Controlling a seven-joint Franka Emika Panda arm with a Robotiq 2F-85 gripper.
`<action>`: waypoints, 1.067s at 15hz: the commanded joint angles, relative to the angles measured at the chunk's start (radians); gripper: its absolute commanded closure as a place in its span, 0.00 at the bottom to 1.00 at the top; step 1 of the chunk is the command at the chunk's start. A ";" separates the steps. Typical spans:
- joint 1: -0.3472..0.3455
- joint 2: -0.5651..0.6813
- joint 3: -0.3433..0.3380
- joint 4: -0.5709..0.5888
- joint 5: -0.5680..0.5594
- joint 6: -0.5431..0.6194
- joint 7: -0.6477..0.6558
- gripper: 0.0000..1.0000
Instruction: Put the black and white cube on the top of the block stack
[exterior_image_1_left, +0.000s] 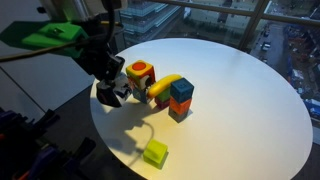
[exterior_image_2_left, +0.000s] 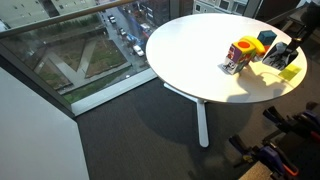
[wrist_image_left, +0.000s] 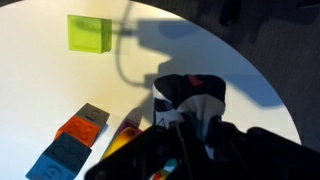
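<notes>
The lime-green cube (exterior_image_1_left: 155, 152) sits alone near the bottom edge of the round white table (exterior_image_1_left: 240, 110). At the left of the frame, the claw (exterior_image_1_left: 111, 94) pinches the black and white cube (wrist_image_left: 191, 96) at its tips. The block stack (exterior_image_1_left: 140, 72) stands just to the right, and the blue-over-red stack (exterior_image_1_left: 180, 98) is further right.
</notes>
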 joint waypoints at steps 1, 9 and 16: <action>0.029 -0.053 -0.003 0.035 -0.010 -0.072 0.085 0.94; 0.067 -0.045 0.016 0.129 -0.007 -0.136 0.238 0.94; 0.090 0.014 0.035 0.208 0.011 -0.153 0.331 0.94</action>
